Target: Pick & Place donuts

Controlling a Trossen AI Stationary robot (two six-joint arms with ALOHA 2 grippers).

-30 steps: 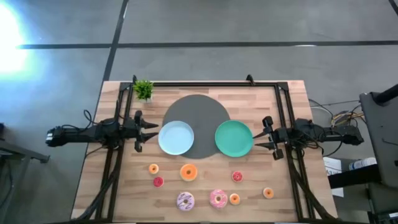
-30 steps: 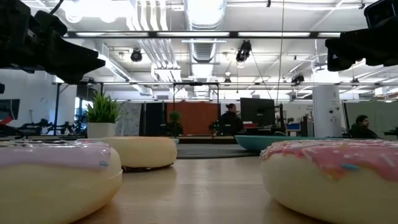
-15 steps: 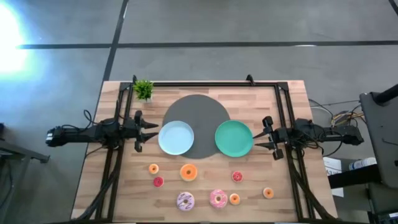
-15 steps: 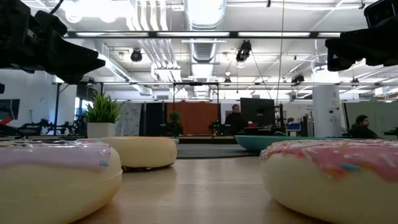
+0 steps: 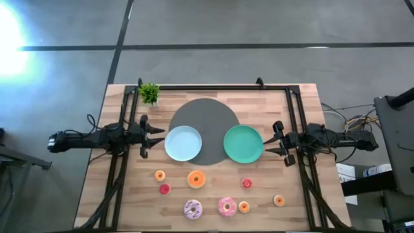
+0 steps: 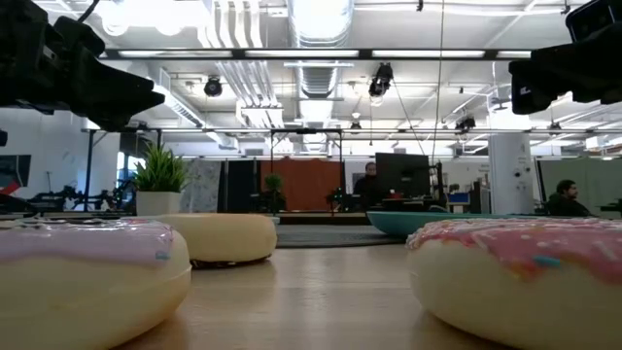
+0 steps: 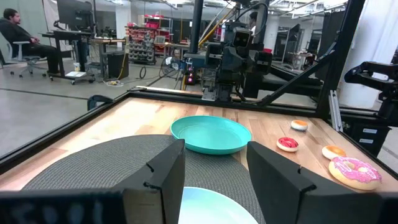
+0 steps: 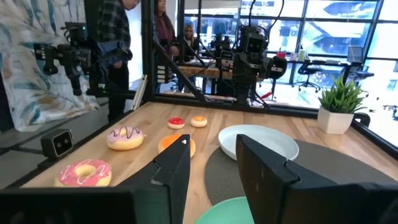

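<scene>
both arms are parked at mid-frame in the high view. the left gripper [image 5: 143, 136] sits just left of the light blue plate [image 5: 183, 143], fingers spread with nothing between them. the right gripper [image 5: 278, 144] sits just right of the green plate [image 5: 243, 144], fingers apart and empty too. both plates overlap the grey disc [image 5: 204, 116]. the donuts lie loose across the lower part of the frame: big orange donut [image 5: 196, 179], white-purple sprinkled donut [image 5: 193, 209], pink donut [image 5: 227, 206], with tiny ones scattered around them. a potted plant [image 5: 149, 93] stands upper left on the table [image 5: 123, 103].
</scene>
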